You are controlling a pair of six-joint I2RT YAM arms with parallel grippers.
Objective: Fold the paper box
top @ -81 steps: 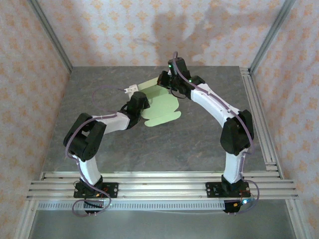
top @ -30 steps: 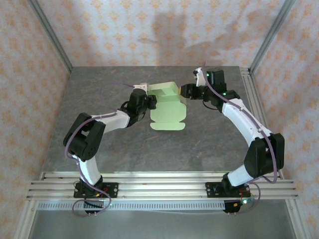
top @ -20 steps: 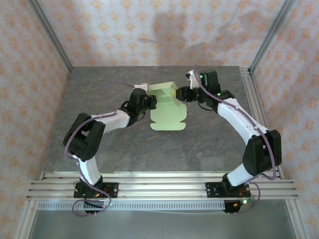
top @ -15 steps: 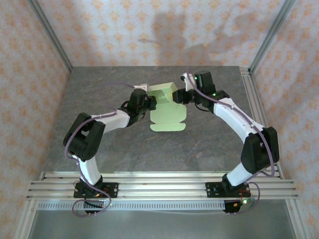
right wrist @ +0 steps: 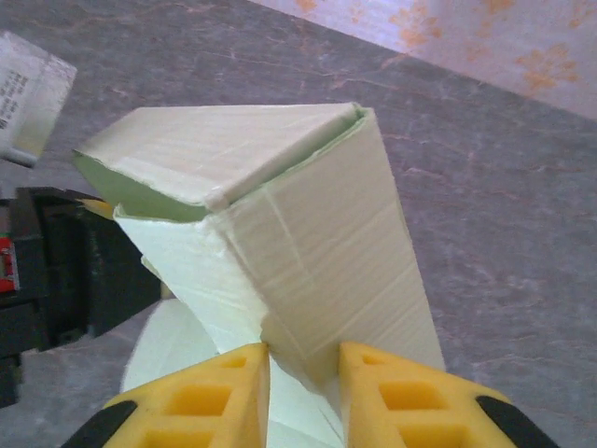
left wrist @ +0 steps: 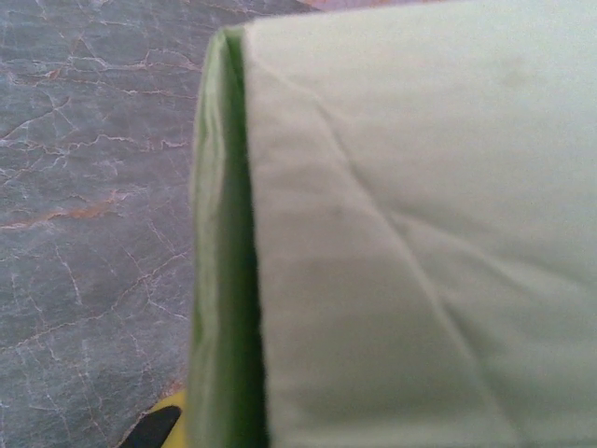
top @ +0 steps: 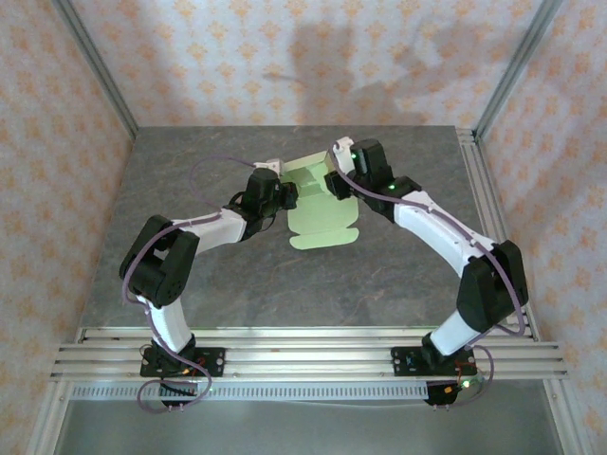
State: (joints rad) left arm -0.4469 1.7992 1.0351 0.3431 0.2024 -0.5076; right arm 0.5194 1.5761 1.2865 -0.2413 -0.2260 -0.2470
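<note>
**Box half-folded, both claws at it**

Count: one paper box [top: 321,220], two grippers, one white label [right wrist: 28,98]. The box sits upper centre of the top view on the grey table [top: 379,275]. It is pale green card, with a scalloped flap lying flat nearest and a hollow sleeve raised behind. Left gripper [top: 283,194] pinches its left edge; right gripper [right wrist: 303,359] straddles a sleeve wall, still closing. Label print unreadable.

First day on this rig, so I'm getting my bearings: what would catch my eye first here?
The pale-green paper box stands out, half folded, with one part raised, on the far middle of the grey table. In the right wrist view, the yellow right fingers straddle one raised wall of it.
</note>
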